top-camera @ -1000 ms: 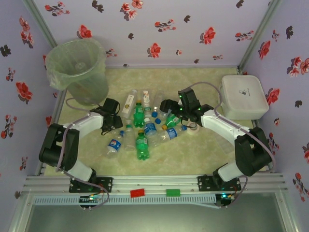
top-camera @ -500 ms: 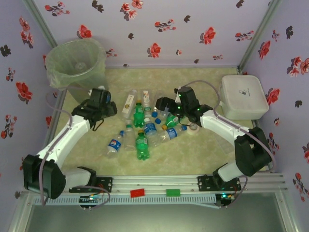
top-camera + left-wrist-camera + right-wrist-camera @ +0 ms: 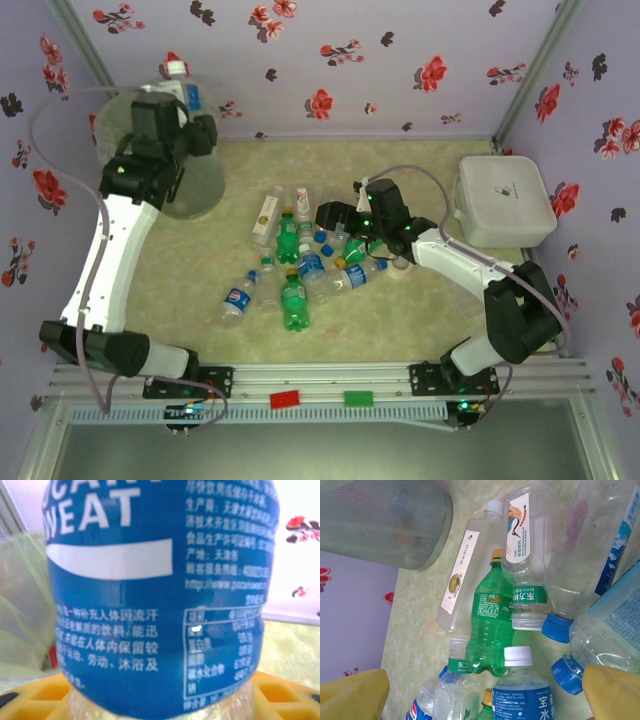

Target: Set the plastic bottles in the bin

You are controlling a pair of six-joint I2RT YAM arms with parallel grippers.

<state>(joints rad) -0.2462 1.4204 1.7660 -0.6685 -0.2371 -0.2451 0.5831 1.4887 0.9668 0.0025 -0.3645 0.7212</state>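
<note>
Plastic bottles (image 3: 300, 265) lie in a heap in the middle of the worktop (image 3: 400, 330). Some are clear and some are green, and most lie on their sides, touching each other. One is up in the air: the blue Pocari Sweat bottle (image 3: 155, 605). The left pincer (image 3: 160, 707) is closed partway round its lower part, with a yellow pad on each side, so the bottle cannot slip out. The left arm is lifted high and holds it over the bin (image 3: 205, 180), which stands in the far left corner. I think it is held there so that it can fall straight in when the pincer lets go. From above it looks close to the far rim, so it might hit the edge.

The right pincer (image 3: 328, 214) is open as wide as it goes and holds nothing. It hangs low over the far side of the heap, pointing at a green bottle (image 3: 490, 625) and the clear ones beside it. My guess is that it is open like that to fit round a bottle. The bottles are packed tight, so a finger may push a neighbour away. Lots of bottles are not in the bin yet.
</note>
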